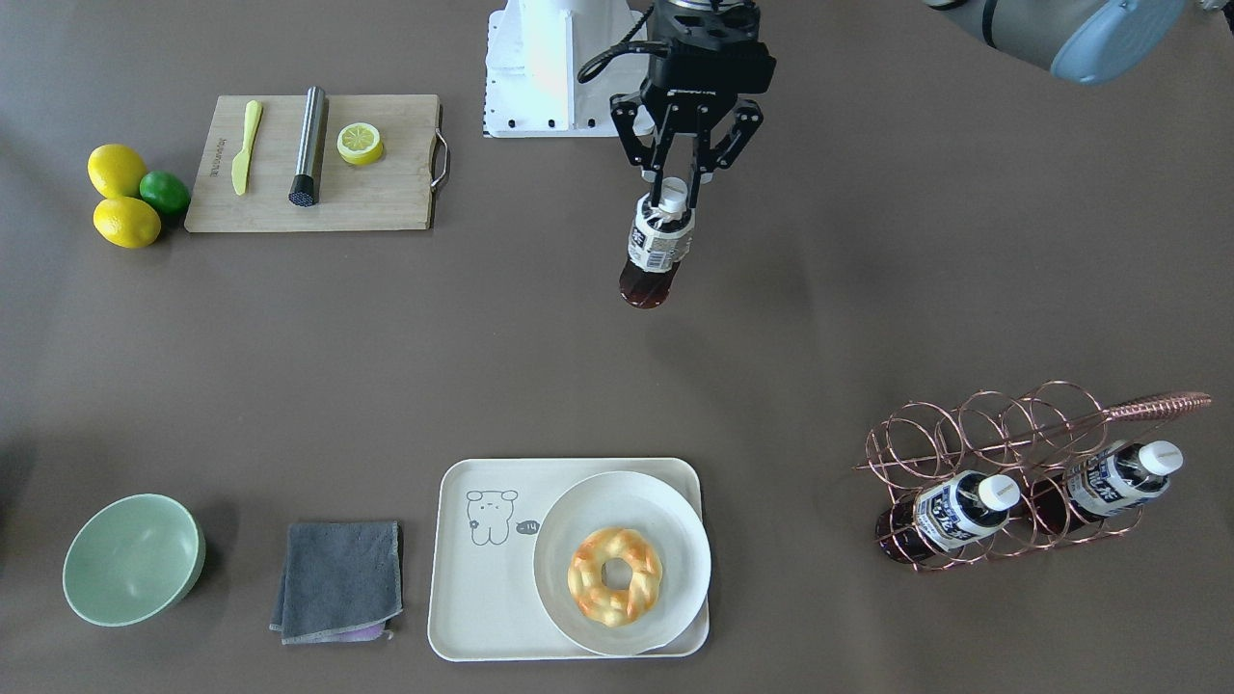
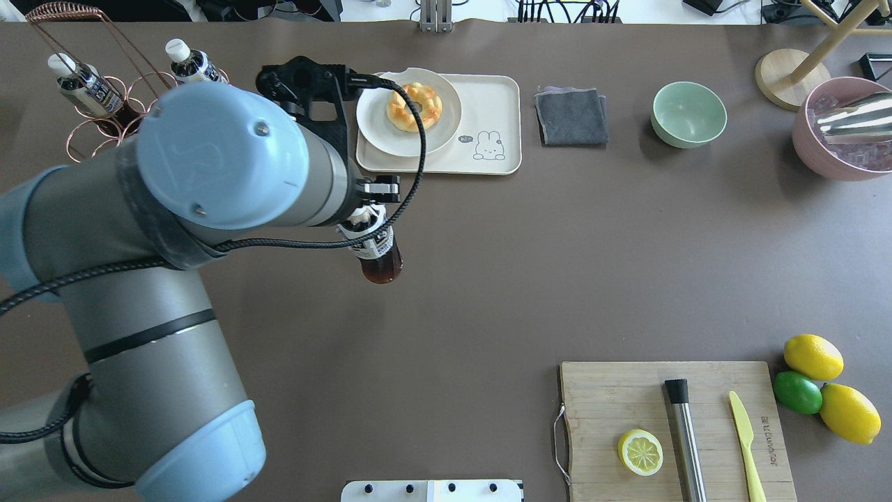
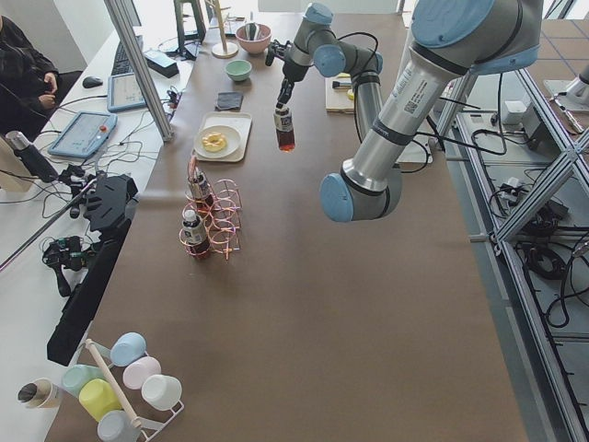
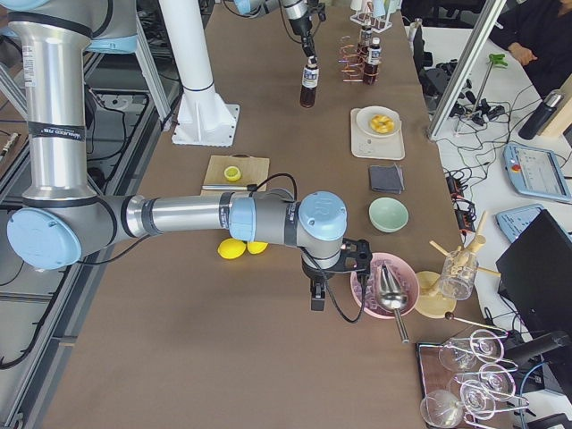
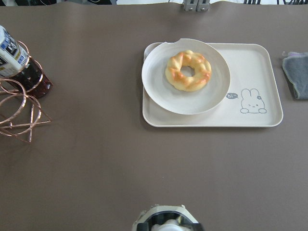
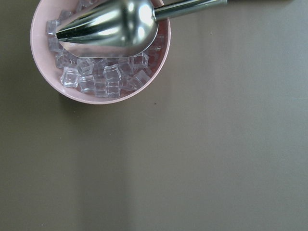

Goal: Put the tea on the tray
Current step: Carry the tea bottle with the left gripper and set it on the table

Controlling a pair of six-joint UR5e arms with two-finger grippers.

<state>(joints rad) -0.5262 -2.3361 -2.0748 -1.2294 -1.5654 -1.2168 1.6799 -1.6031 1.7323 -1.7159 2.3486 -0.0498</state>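
Observation:
My left gripper is shut on the white cap of the tea, a small bottle of dark reddish-brown drink. It hangs upright above the middle of the table, apart from the tray. The tea also shows in the overhead view. The cream tray with its cartoon drawing lies at the table's operator side. A white plate with a doughnut fills one half of it; the cartoon half is bare. My right gripper hangs by a pink ice bowl; I cannot tell whether it is open or shut.
A copper wire rack holds two more tea bottles. A grey cloth and a green bowl lie beside the tray. A cutting board with knife, muddler and lemon half, and a pink ice bowl, stand farther off.

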